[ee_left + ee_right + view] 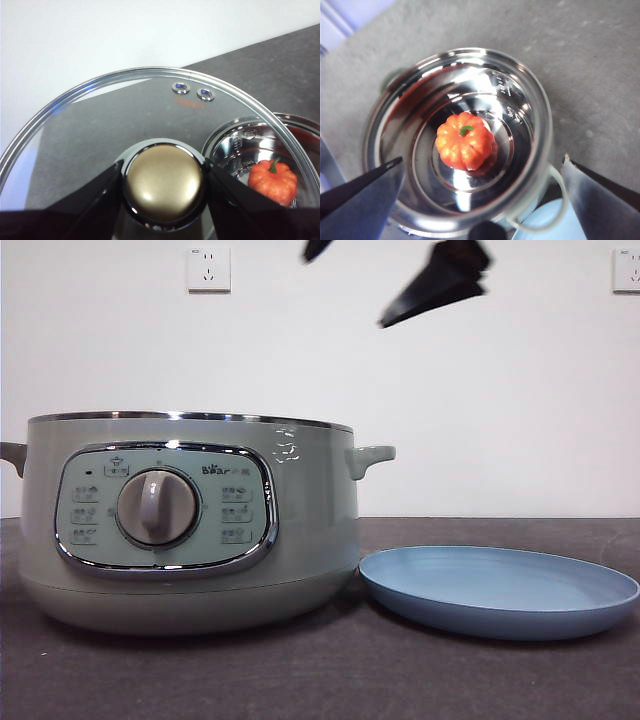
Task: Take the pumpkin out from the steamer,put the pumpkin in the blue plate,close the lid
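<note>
From where I look across, a dark grey matte tabletop fills the lower part of my front view from about eight o'clock round to four o'clock, its far edge meeting a plain white wall. On that wall I see a white square power socket at about eleven o'clock, and a second white socket, cut by the frame edge, at about two o'clock.

Looking like a lab or test room dressed up as a kitchen: a plain white wall with two bare power sockets is sitting behind a dark grey table, and black robot arms are hanging overhead.
</note>
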